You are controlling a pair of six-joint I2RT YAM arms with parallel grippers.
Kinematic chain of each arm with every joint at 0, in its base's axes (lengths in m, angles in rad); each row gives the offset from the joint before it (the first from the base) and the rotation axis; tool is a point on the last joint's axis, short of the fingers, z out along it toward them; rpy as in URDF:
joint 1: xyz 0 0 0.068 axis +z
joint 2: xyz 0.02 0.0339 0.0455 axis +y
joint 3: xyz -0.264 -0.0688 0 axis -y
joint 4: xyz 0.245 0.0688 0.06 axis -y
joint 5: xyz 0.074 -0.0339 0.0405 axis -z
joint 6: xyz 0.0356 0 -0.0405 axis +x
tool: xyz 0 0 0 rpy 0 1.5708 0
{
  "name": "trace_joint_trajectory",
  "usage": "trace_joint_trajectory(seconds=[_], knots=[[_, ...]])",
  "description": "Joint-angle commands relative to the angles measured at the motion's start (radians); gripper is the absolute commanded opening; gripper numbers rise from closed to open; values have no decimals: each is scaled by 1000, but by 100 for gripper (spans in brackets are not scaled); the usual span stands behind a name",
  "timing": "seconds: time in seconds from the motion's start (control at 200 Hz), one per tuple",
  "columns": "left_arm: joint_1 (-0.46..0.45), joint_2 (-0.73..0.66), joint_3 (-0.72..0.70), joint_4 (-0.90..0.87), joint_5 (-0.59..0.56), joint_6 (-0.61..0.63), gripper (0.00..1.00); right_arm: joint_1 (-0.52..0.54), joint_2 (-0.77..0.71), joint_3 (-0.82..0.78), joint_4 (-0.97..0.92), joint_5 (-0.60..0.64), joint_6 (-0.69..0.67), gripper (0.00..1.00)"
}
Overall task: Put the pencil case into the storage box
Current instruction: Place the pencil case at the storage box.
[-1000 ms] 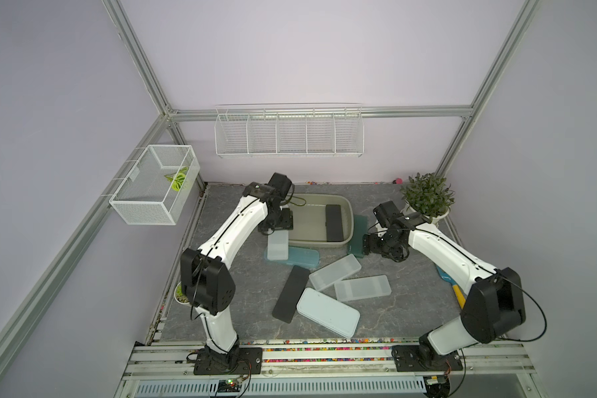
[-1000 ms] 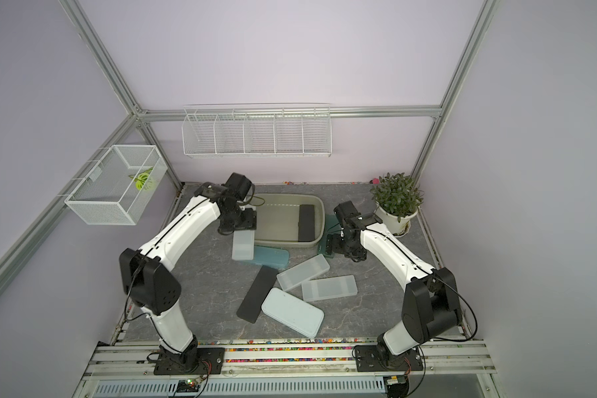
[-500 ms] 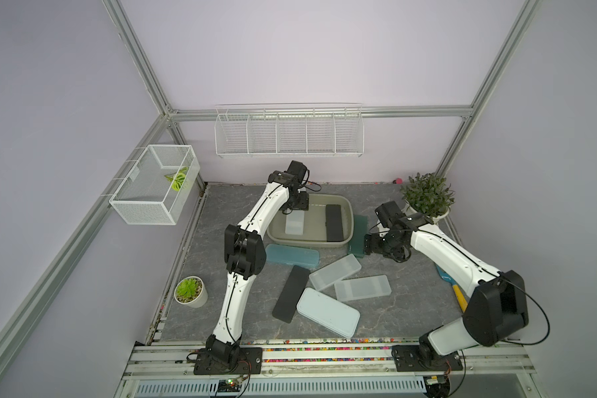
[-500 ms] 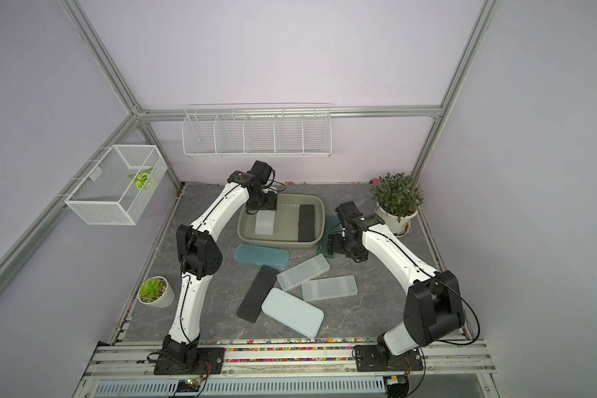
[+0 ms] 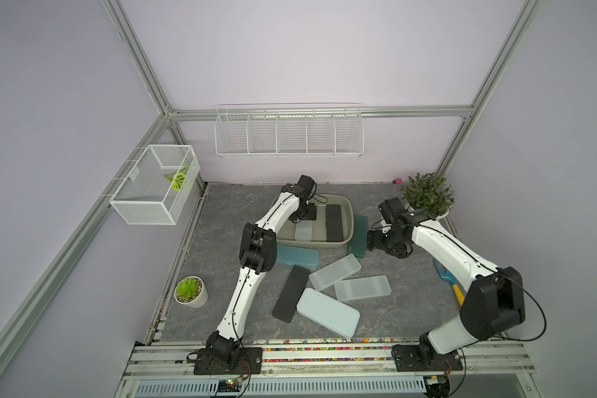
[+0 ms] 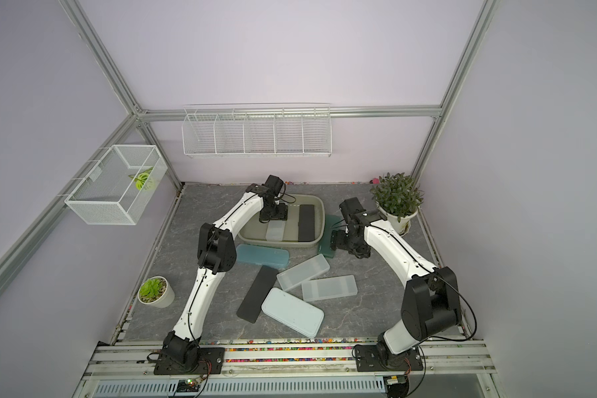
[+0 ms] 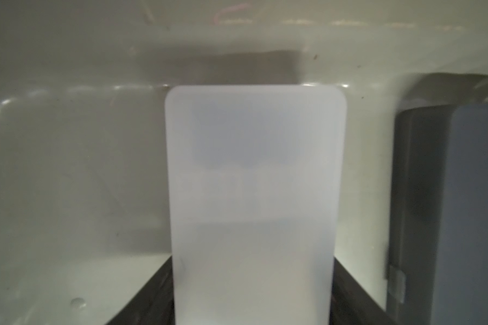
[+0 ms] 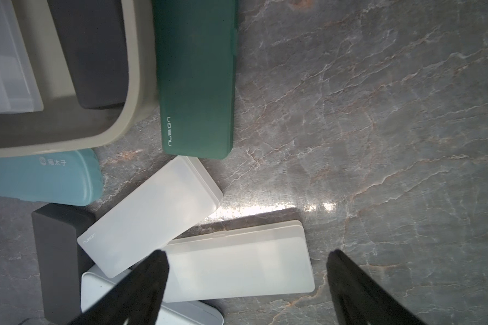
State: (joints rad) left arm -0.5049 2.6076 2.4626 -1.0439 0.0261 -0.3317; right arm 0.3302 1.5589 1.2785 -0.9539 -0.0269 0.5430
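Near the worktop's (image 5: 393,303) back edge, the left pincer (image 5: 303,217) grips a frosted pencil case (image 7: 254,183) low inside the storage box (image 5: 311,244), beside a black case (image 5: 334,222), not yet released; the right pincer (image 8: 248,254) hangs wide open, empty; six other cases (image 5: 328,317) wait outside.

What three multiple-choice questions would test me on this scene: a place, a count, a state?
1. Where is the dark green plastic pencil case? A in the olive-khaki plastic tub; B beside it on the grey marble tabletop; C in a pincer.
2. Cases inside the tub? A one; B two; C four.
3. The right pincer is: A open, empty; B shut on a case; C shut, empty.
B, it lies outside the tub's wall; B, one frosted translucent case, one black case; A, its fingers stand wide apart, gripping nothing.
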Motion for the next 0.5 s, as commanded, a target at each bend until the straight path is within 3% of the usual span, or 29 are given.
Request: trace_joint_trajectory(seconds=[0.0,0.265,0.495], knots=[[-18,51,37,25,67,-46,61,-6,8,-6,-19,-2,-9,92],[-48,93,66,36,125,-91,66,-15,4,-39,-3,-7,5,92],[-51,82,68,7,101,-74,81,-22,13,-41,14,-10,27,93]])
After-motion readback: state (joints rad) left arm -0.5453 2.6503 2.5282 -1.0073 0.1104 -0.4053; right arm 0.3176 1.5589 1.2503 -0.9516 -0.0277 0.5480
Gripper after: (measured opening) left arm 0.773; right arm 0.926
